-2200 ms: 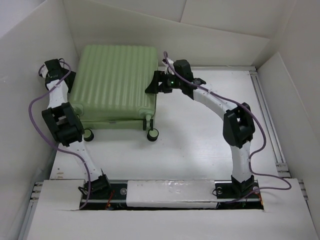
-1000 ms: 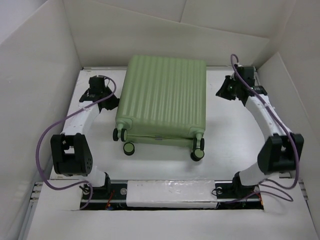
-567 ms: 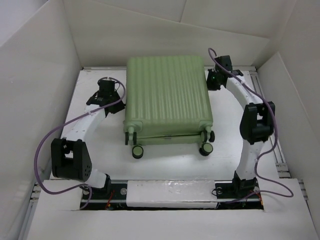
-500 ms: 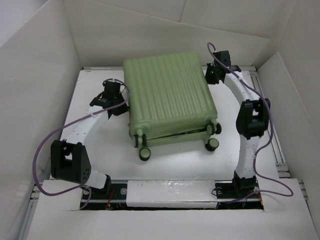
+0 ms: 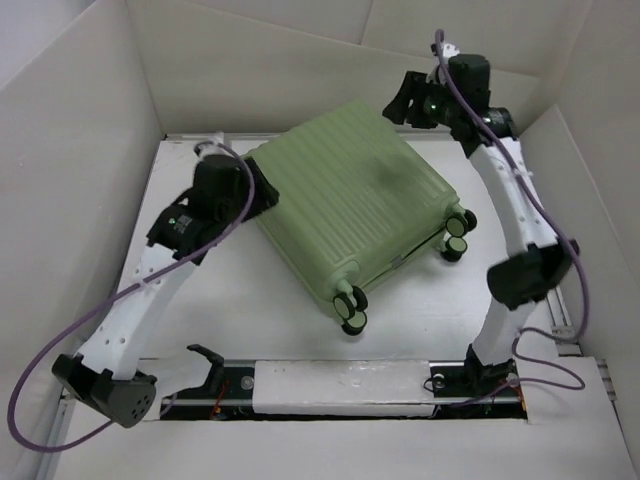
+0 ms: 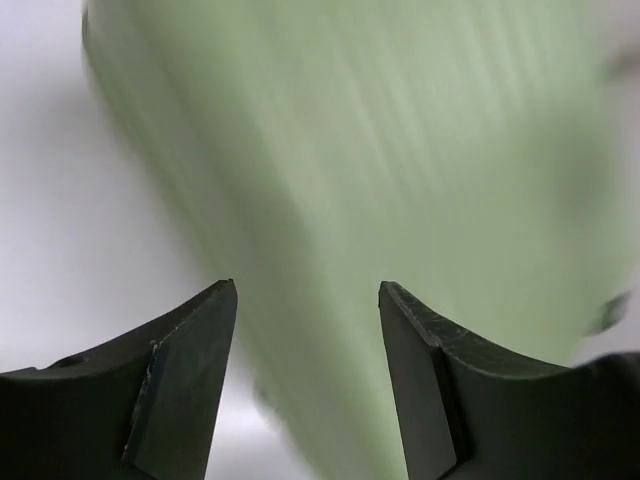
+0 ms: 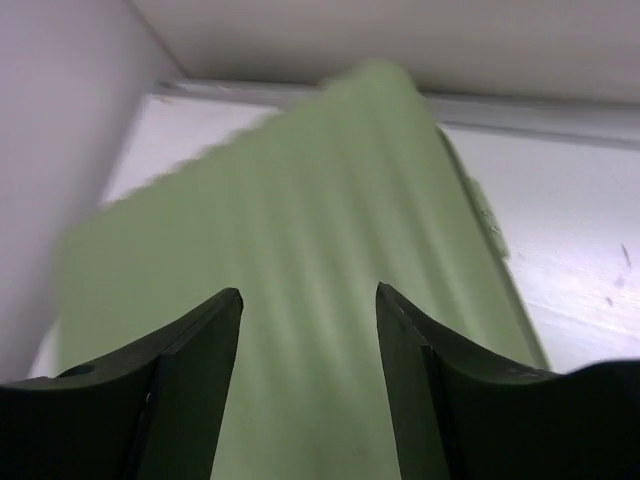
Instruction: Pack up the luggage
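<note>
Pale green ribbed hard-shell luggage (image 5: 355, 210) askew on white table (image 5: 240, 300), casters (image 5: 352, 312) clear only from above, wrist views blurred, left gripper (image 6: 305, 295) and right gripper (image 7: 308, 298) both spread, empty

Closed luggage (image 5: 355, 215), flat on table (image 5: 250, 310), skewed diagonally, wheels (image 5: 351, 310) toward near right. Left gripper (image 5: 262, 192) at its left corner; right gripper (image 5: 402, 100) by far corner.
</note>
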{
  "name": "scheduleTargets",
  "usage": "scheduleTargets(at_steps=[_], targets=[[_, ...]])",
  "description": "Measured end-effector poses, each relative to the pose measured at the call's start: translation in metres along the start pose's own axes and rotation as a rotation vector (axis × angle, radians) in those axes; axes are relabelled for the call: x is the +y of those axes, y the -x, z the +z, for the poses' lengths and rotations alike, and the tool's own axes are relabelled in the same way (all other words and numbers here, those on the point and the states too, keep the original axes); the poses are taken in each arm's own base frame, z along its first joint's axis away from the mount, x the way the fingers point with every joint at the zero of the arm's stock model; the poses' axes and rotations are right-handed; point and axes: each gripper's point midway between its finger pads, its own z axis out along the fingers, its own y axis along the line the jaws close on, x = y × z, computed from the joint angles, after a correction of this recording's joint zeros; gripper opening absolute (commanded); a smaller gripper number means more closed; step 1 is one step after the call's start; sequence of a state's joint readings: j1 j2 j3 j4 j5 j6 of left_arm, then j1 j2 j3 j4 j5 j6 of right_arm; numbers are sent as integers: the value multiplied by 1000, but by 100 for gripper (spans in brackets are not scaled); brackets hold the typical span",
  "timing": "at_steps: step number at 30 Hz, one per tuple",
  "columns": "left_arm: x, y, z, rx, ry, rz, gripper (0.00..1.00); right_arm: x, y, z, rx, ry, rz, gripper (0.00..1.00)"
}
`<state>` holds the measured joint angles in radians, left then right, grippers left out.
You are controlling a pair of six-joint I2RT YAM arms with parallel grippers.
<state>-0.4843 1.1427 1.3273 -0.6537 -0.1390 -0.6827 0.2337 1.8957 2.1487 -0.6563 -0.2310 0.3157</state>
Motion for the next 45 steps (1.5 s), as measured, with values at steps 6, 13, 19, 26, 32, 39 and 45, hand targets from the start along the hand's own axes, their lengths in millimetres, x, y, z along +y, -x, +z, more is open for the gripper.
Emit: scheduleTargets(at_steps=[6,13,19,26,32,39,45], targets=[[-13,139,26,-256,-95,-193,55,32,17,-155,-202,27,-54,20],[15,228,149,-257,-101,-266,55,-33,-123,-208,-71,-170,56,2],[95,215,265,-94,-18,-325,55,-72,-243,-206,177,-275,146,3],[122,102,306,202,0,-373,52,-81,-278,-159,322,-270,184,4],[118,36,277,251,-5,-304,45,-80,-274,-109,408,-268,173,3],[156,2,167,123,101,-288,43,-101,-222,-38,425,-385,135,6],[142,-60,98,162,166,-149,48,-112,-139,49,277,-353,89,34]])
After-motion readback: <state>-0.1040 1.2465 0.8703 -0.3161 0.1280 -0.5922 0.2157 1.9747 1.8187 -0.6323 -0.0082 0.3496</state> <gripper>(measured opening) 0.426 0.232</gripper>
